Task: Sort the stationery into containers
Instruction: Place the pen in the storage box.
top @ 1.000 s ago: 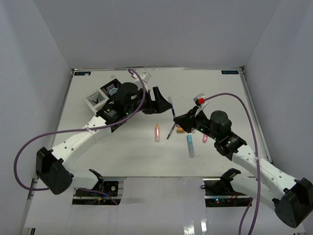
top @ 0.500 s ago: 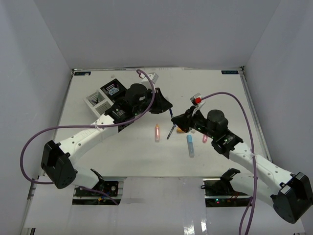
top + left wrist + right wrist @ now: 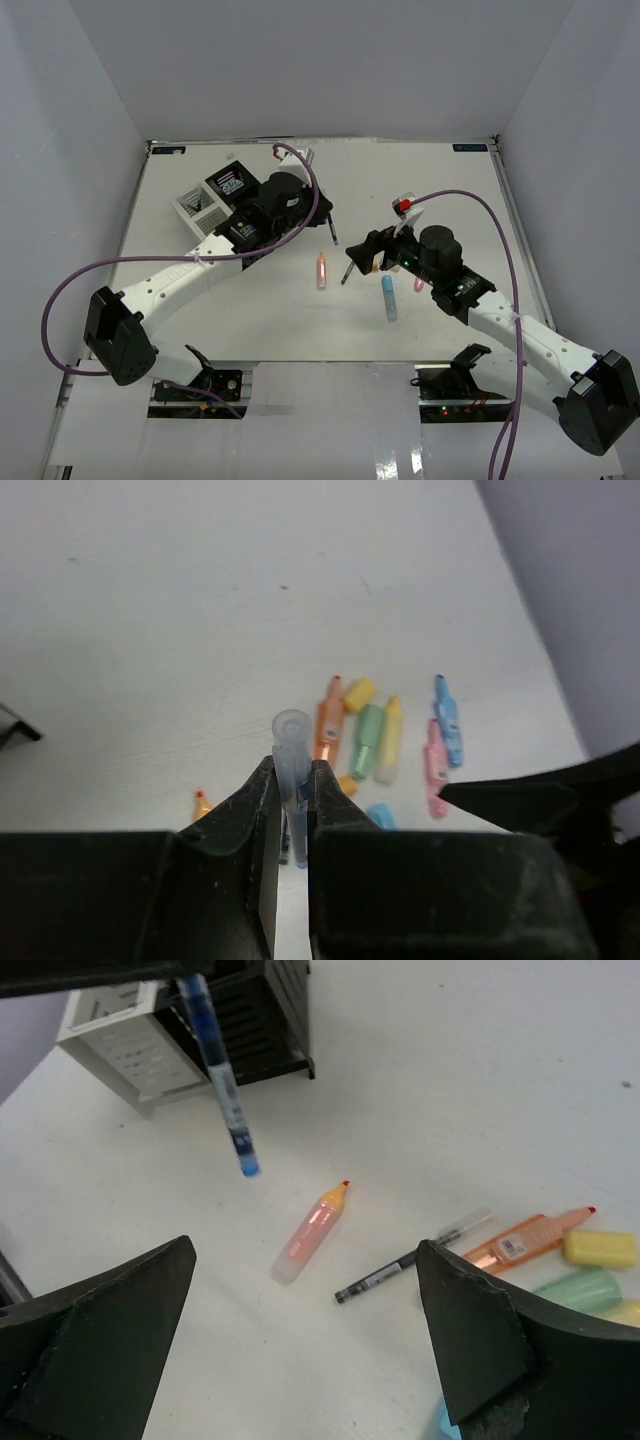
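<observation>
Now the left gripper point(image 3: 291, 780) is clamped shut on the blue pen point(image 3: 222, 1070), which hangs nearly upright from its jaws, tip down and clear of the white table point(image 3: 250, 300). A second ago the right gripper held this pen alone while the left stood open beside it. Half a second ago both had it. The right gripper point(image 3: 360, 254) has since let go and now stands wide open and empty, a little apart from the pen. Below and between its fingers point(image 3: 100, 1340) lies an orange highlighter point(image 3: 310, 1235), with a dark pen point(image 3: 410, 1257) just beside it, both where they lay before. Farther right on the table, the blue highlighter point(image 3: 388, 297) and pink highlighter point(image 3: 419, 284) have not moved either. Behind the left arm, the black compartments point(image 3: 270, 1020) and white compartments point(image 3: 120, 1045) of the organiser stand at the table's far left.
</observation>
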